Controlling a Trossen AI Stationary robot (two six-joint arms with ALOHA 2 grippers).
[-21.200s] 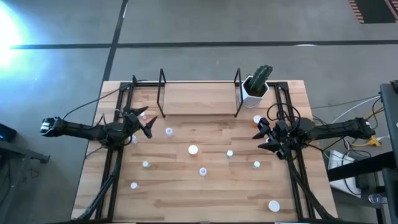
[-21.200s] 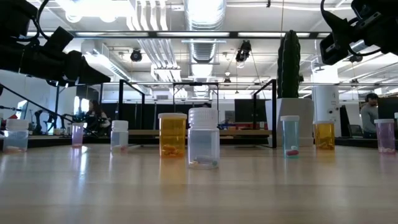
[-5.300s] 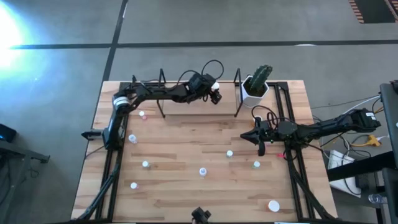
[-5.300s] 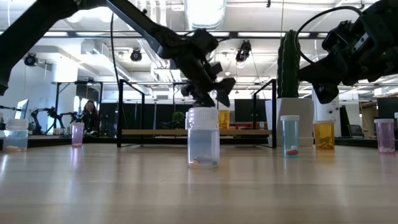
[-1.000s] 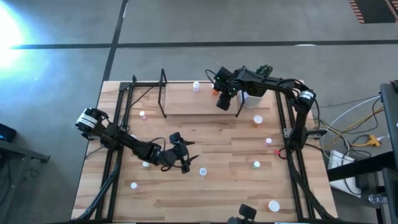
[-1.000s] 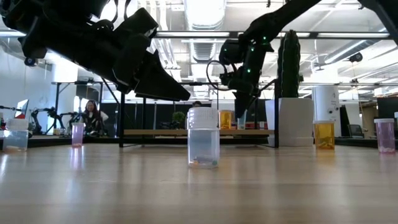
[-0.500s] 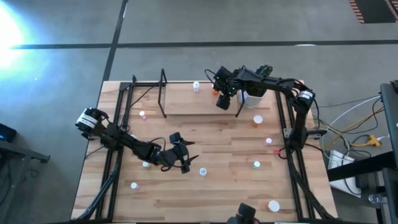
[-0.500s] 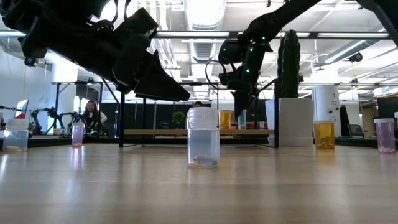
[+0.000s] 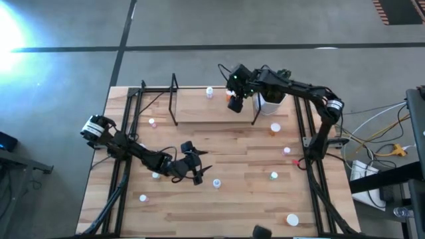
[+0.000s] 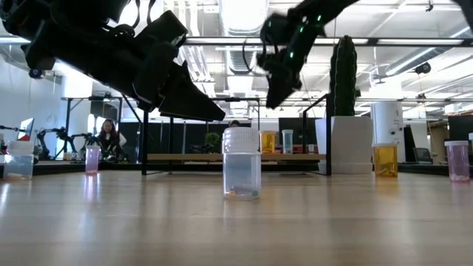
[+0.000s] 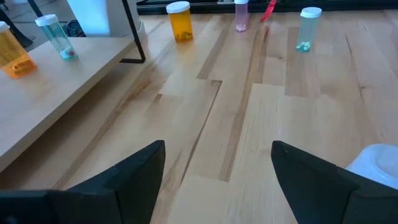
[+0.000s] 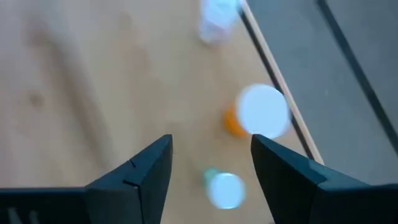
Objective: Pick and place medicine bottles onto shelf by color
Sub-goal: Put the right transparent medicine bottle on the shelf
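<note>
We find the right gripper (image 9: 232,89) above the shelf (image 9: 199,109), fingers spread and empty, over the orange bottle (image 12: 239,121) and blue bottle (image 12: 225,190) near the shelf's back edge. We advise lifting straight, clear of the uprights. The left gripper (image 9: 194,169), open wide, should centre over the clear bottle (image 9: 216,183) beside it; open tabletop surrounds it.
</note>
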